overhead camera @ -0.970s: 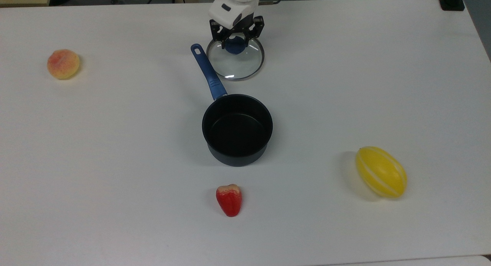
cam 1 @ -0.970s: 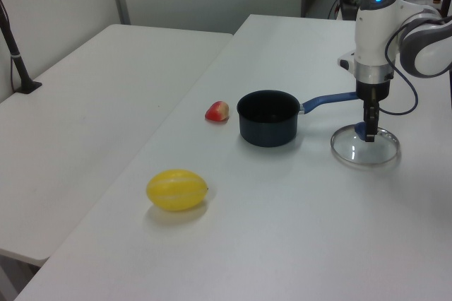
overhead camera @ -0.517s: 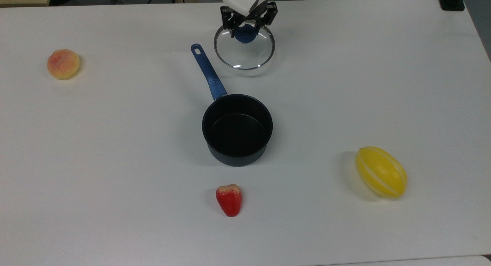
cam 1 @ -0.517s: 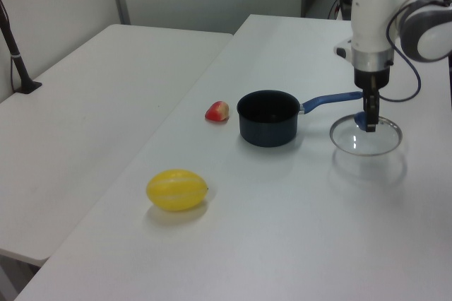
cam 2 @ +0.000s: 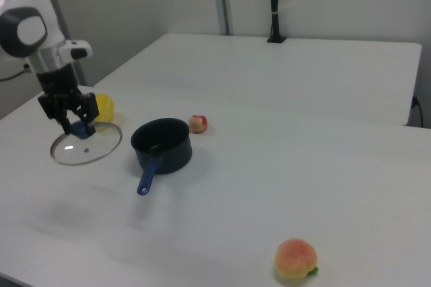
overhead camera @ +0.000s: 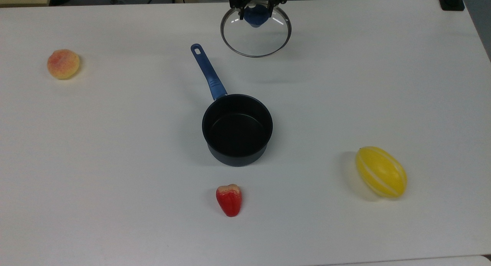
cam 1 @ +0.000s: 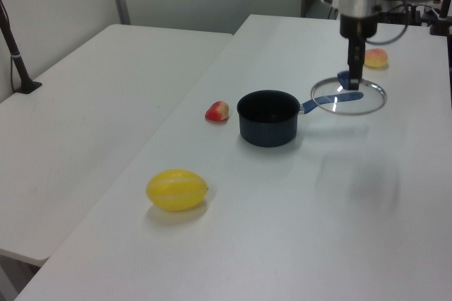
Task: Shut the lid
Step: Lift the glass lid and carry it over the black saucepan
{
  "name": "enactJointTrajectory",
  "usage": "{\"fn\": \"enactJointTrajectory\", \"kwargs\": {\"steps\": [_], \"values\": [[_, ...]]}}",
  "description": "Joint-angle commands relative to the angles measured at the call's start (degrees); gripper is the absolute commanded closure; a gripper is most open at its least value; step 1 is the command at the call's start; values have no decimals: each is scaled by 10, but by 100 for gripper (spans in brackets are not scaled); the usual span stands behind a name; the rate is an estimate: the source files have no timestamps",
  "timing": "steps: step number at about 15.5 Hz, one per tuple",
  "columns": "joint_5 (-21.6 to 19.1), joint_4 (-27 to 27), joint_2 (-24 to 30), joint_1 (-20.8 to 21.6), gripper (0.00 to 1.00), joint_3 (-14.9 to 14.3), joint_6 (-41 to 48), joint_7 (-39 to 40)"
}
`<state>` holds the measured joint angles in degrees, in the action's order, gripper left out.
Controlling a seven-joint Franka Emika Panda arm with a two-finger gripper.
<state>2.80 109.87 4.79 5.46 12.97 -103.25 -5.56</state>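
the jaws gripped the blue knob of the lid (overhead camera: 256, 35), holding it above the tabletop (overhead camera: 115, 143), beyond the saucepan (overhead camera: 237, 130) handle's far end.

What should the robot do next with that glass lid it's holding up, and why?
Probably carry it sideways until it hangs over the black saucepan with the blue handle. The hand grips the blue knob of the round clear glass lid, which hangs in the air beyond the handle's end in the top view, with its shadow on the white table. The saucepan stands open and empty.
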Motion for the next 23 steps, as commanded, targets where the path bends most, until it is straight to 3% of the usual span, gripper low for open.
{"fn": "enactJointTrajectory", "kwargs": {"steps": [1, 6, 11, 16, 23], "values": [[-13, -169, -86, -9, 100, -16, 81, -7], [-34, -278, -168, -9, 100, -68, 92, -3], [-26, -339, -248, -7, 100, -90, 81, 2], [-24, -344, -291, 2, 100, -90, 45, 0], [14, -344, -331, 27, 100, -90, -24, -4]]}}
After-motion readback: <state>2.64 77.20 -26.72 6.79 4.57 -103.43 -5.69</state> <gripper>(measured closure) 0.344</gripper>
